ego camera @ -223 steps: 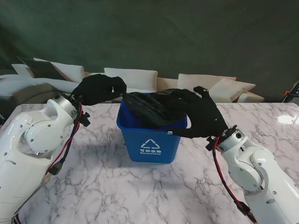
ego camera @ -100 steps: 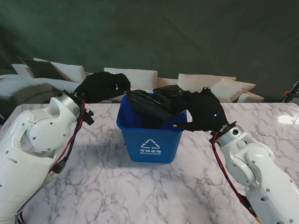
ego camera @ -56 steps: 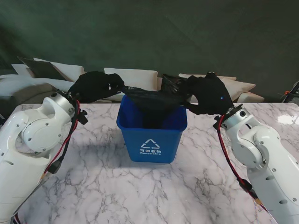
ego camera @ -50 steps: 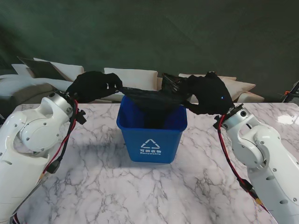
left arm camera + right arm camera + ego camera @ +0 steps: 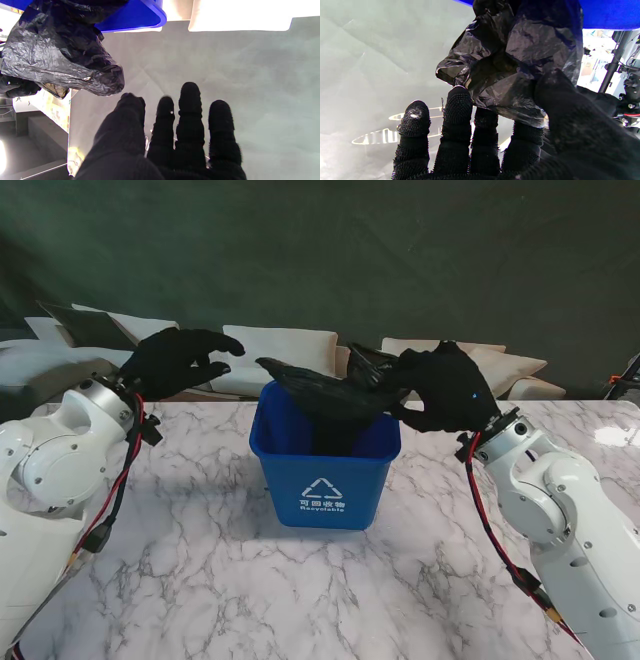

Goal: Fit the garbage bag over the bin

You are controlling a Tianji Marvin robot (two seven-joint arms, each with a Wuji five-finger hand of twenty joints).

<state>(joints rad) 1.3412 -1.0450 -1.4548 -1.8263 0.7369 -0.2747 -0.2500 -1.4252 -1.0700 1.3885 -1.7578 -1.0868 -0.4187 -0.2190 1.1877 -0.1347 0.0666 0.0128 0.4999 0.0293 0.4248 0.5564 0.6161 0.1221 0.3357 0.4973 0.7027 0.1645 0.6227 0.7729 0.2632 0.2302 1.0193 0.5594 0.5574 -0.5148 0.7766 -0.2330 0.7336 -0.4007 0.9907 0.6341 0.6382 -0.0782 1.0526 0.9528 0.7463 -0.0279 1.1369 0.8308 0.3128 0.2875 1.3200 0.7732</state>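
A blue bin [image 5: 325,470] with a white recycling mark stands in the middle of the marble table. The black garbage bag [image 5: 325,395] hangs bunched over its mouth, part of it sagging inside. My right hand [image 5: 445,390], in a black glove, is shut on the bag's right edge above the bin's far right corner; the right wrist view shows the thumb pressing the bag [image 5: 510,65] against the fingers. My left hand [image 5: 175,360] hovers open to the left of the bin, holding nothing. In the left wrist view the bag [image 5: 57,55] hangs apart from the fingers [image 5: 190,112].
The marble table [image 5: 200,580] spreads around the bin, with its far edge just behind it. White sofa cushions [image 5: 285,345] line up beyond that edge under a dark green wall. Both white forearms rise from the near corners.
My left hand has let go of the bag's left edge and pulled away to the left, fingers spreading. The bag's left side dropped loose over the bin. My right hand keeps its hold.
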